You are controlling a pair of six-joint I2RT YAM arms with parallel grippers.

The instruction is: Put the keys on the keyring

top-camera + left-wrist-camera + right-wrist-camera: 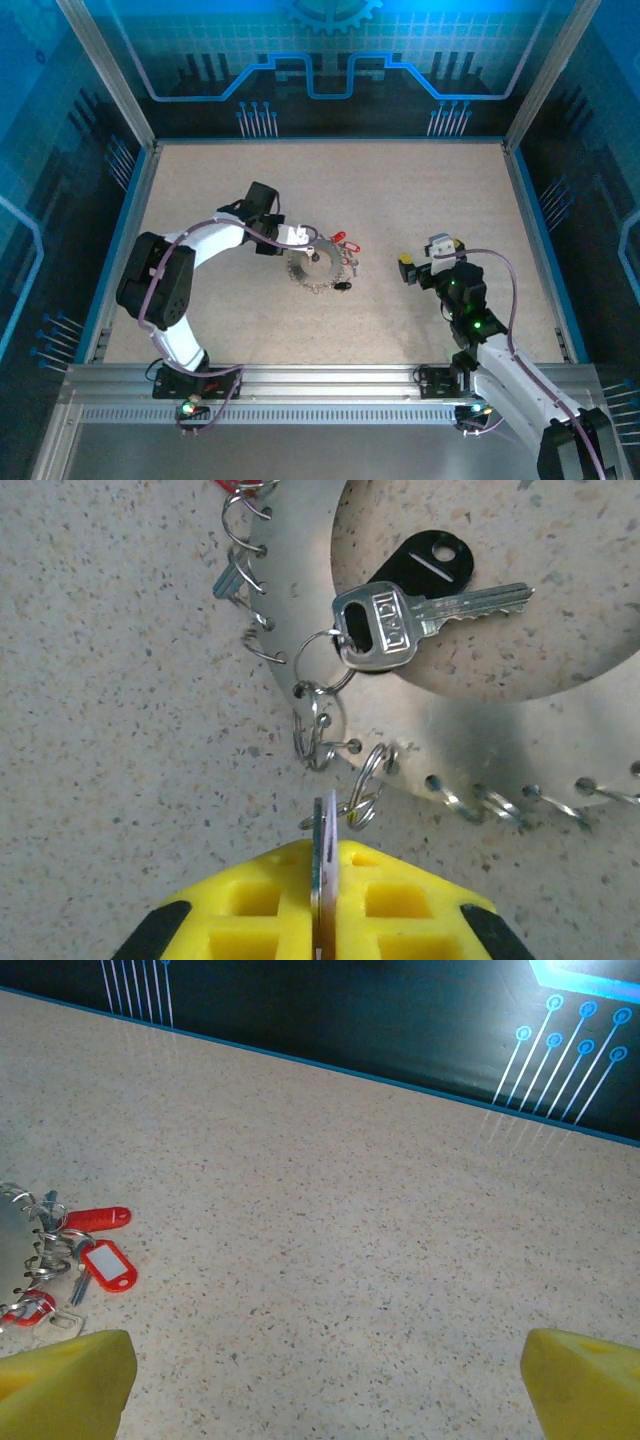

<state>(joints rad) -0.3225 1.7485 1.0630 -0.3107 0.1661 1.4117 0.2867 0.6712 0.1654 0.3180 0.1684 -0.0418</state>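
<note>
Your left gripper is pinched all but closed on a thin metal piece seen edge-on, its tip just beside a small split ring at the rim of the flat keyring disc; keys fan round that disc mid-table, one silver key lying across its hole; your right gripper gapes wide, holding nothing, well apart from the bunch.

You have bare table open between the right tool and the keys; the left tool crowds their left side, and walls ring the table.
</note>
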